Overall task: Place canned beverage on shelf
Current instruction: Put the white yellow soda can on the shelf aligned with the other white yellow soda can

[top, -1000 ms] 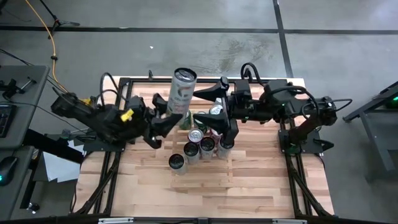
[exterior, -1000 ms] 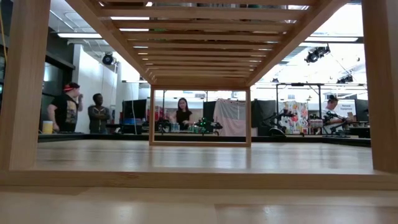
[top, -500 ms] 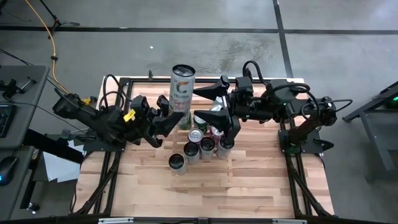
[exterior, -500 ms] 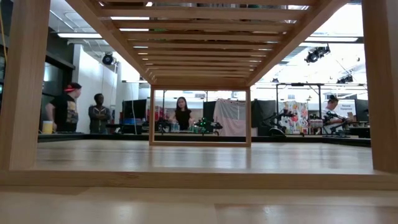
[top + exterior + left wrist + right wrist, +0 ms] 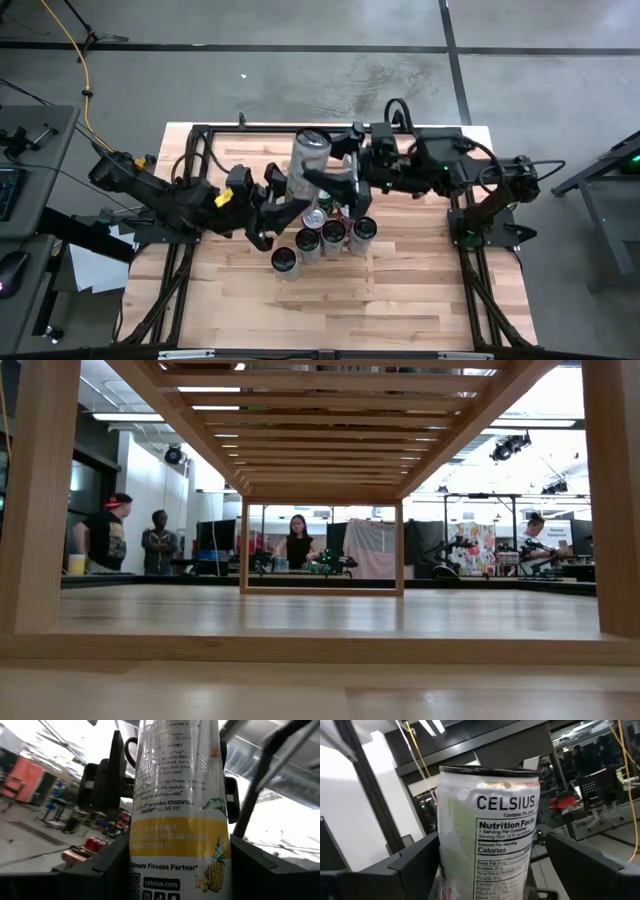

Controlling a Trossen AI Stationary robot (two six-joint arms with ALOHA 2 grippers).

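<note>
The left tool (image 5: 283, 200) grips a tall Celsius can (image 5: 309, 160) near the upper centre of the high view, above standing cans (image 5: 322, 236) on the desk (image 5: 400, 290), while the right tool (image 5: 335, 185) brackets it, fingers wide.

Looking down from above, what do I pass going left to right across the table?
Left arm → left pincer → tall can → right pincer → right arm.

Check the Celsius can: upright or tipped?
Roughly upright: the Celsius can shows its top in the high view, between the left gripper and right gripper.
</note>
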